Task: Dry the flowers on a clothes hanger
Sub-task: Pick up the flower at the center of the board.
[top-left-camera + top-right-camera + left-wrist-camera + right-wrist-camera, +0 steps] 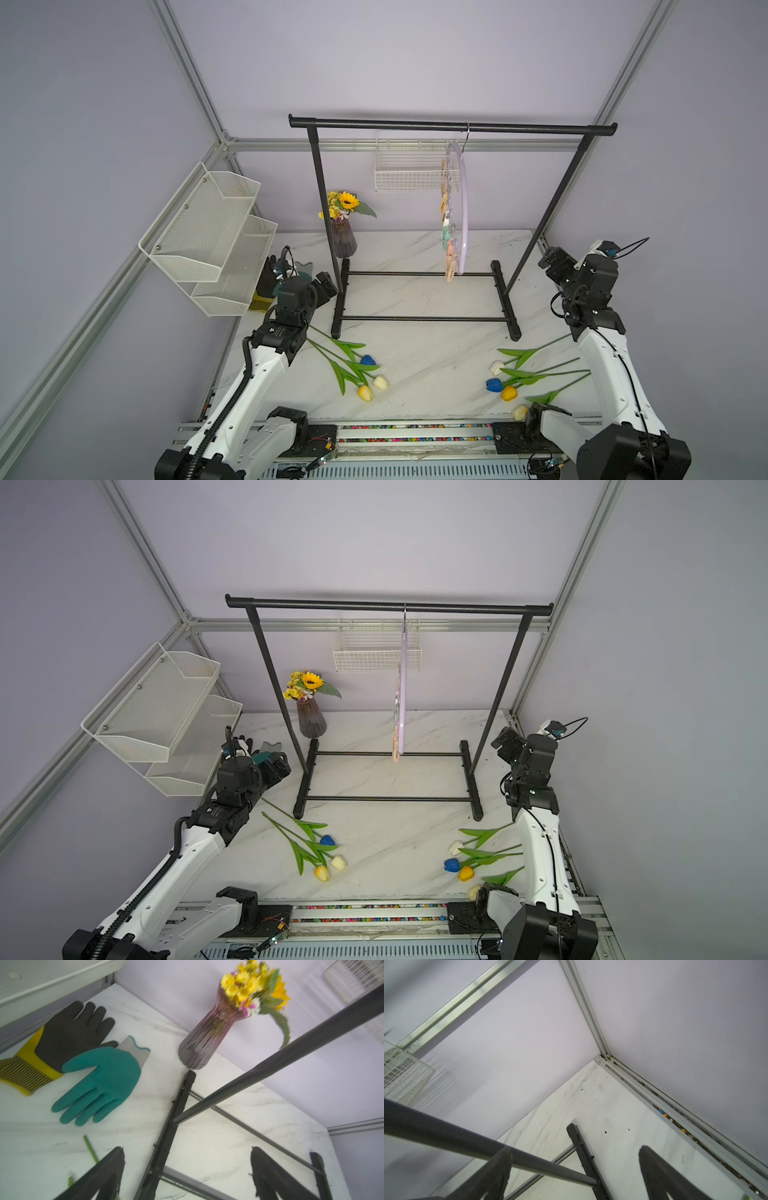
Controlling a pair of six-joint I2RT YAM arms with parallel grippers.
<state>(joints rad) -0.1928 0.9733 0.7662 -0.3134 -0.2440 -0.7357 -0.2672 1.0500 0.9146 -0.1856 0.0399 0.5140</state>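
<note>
Nearest, a strip of coloured beads (415, 427) lines the table (419, 365) at its front edge. At left, the left tool (326, 286), fingers spread and holding nothing, hovers between the gloves (99, 1078) and the garment rack (415, 124), by its foot. Three tulips (353, 365) lie on the table nearby. The lilac clothes hanger (464, 208) hangs from the rack's bar. Four more tulips (523, 377) lie at right. The right tool (550, 259), beside the rack's right post, is likewise spread and empty.

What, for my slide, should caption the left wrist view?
Left gripper, fingers open, faces teal glove, black glove, purple vase, black rack.
</note>
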